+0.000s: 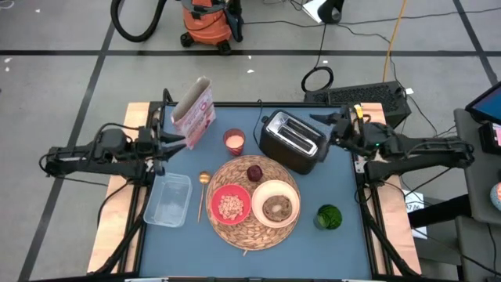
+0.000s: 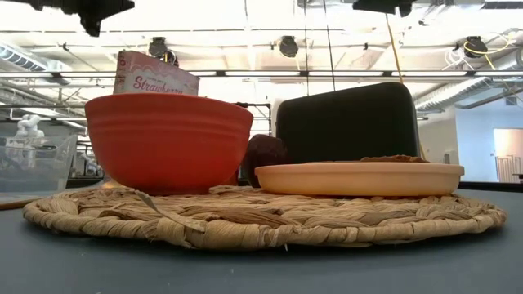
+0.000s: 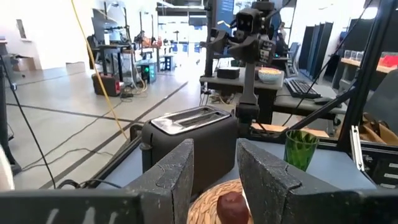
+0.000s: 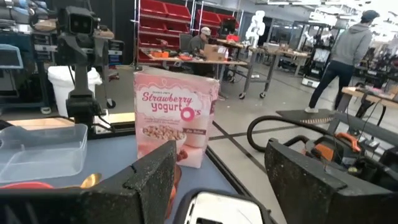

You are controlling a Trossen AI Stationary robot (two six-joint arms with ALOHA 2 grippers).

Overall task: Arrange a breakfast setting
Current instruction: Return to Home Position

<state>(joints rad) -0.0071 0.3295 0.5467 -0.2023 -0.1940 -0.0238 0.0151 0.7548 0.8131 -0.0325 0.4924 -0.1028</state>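
Observation:
The round woven straw mat (image 1: 257, 202) lies on the blue table top. On it sit the small red bowl (image 1: 230, 207) with cereal, the cream plate (image 1: 275, 204) bearing the browned toast (image 1: 276, 207), and the dark red fruit (image 1: 254, 173) at its far edge. The gold spoon (image 1: 203, 194) lies on the table left of the mat. My left gripper (image 1: 177, 142) hovers open at the table's left far side, my right gripper (image 1: 327, 125) open at the right far side. Both touch nothing.
A black toaster (image 1: 292, 141) stands behind the mat, a pink cup (image 1: 234, 142) and a strawberry yogurt cereal box (image 1: 195, 110) at the far left. A clear plastic container (image 1: 168, 200) lies at the left, a green glass (image 1: 329, 217) at the right. People stand in the room beyond.

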